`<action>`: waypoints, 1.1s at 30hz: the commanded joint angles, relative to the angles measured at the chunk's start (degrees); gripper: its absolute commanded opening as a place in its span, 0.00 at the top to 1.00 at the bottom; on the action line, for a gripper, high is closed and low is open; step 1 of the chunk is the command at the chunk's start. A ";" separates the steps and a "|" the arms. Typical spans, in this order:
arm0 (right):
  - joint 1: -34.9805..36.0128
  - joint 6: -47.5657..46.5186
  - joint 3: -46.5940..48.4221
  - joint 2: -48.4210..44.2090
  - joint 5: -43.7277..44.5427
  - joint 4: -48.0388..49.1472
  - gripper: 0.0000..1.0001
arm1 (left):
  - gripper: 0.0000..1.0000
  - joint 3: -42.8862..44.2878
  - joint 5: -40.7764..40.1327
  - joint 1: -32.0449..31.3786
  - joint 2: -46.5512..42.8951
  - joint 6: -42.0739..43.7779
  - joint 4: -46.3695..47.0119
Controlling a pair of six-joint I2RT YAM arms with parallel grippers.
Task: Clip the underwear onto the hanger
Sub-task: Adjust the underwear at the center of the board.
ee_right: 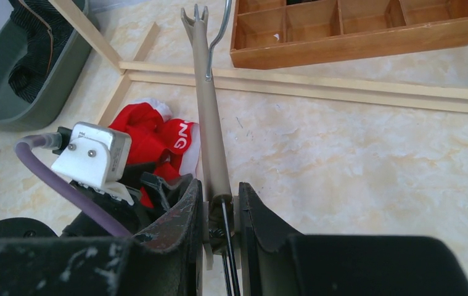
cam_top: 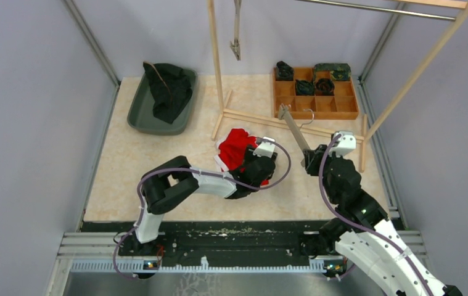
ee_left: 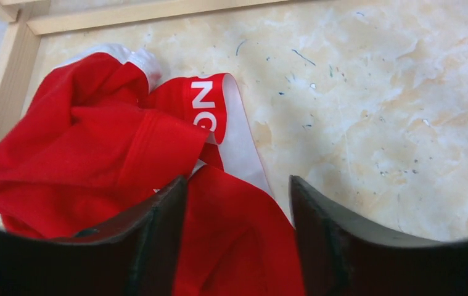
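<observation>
Left wrist, left tool spread astride red underwear — right tool clamping hanger

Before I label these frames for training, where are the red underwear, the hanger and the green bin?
red underwear [ee_left: 95, 148], left wrist view, on the folded red fabric.
hanger [ee_right: 209, 129], right wrist view, on its tan bar.
green bin [cam_top: 140, 112], top external view, on its bare left wall.

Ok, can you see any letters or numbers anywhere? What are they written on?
"NG": white letters on the red waistband of the underwear; the rest of the word is folded out of sight.
No other writing can be read, not on the hanger nor on the wooden box.
</observation>
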 commanded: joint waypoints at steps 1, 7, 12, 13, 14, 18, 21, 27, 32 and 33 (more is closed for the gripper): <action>-0.01 0.75 0.97 -0.47 0.56 3.30 1.00 | 0.22 -0.72 0.12 0.31 -0.91 1.81 2.79; -0.01 0.70 0.72 -0.25 0.41 3.53 1.00 | 0.12 -2.24 -0.46 0.22 -7.44 5.07 4.84; -0.03 0.76 0.64 1.04 -0.07 3.76 1.00 | 0.09 -4.70 0.85 0.21 -17.34 3.65 1.26; -0.06 0.74 0.57 1.17 -0.26 3.92 1.00 | 0.07 -4.31 1.41 0.21 -18.93 2.03 -1.67; -0.04 0.86 0.47 1.32 -0.33 4.11 1.00 | 0.07 -3.96 2.48 0.21 -20.12 0.24 -5.09; -0.07 1.07 0.20 1.54 -0.93 4.51 1.00 | 0.07 -4.28 9.21 0.21 -22.74 -6.37 -15.21; -0.06 1.15 0.26 1.73 -1.19 4.08 1.00 | 0.06 -7.73 15.00 0.54 -24.47 -7.66 -15.14; -0.08 1.41 -0.02 0.84 -1.76 3.60 1.00 | 0.05 -16.90 31.92 6.20 -28.11 -6.79 -6.45; -0.07 1.66 -0.65 0.82 -2.37 3.97 1.00 | 0.05 -19.46 36.05 10.29 -28.70 -6.52 -4.54; -0.04 1.68 -0.80 0.81 -2.45 4.14 1.00 | 0.05 -19.44 36.07 10.67 -28.32 -6.55 -4.69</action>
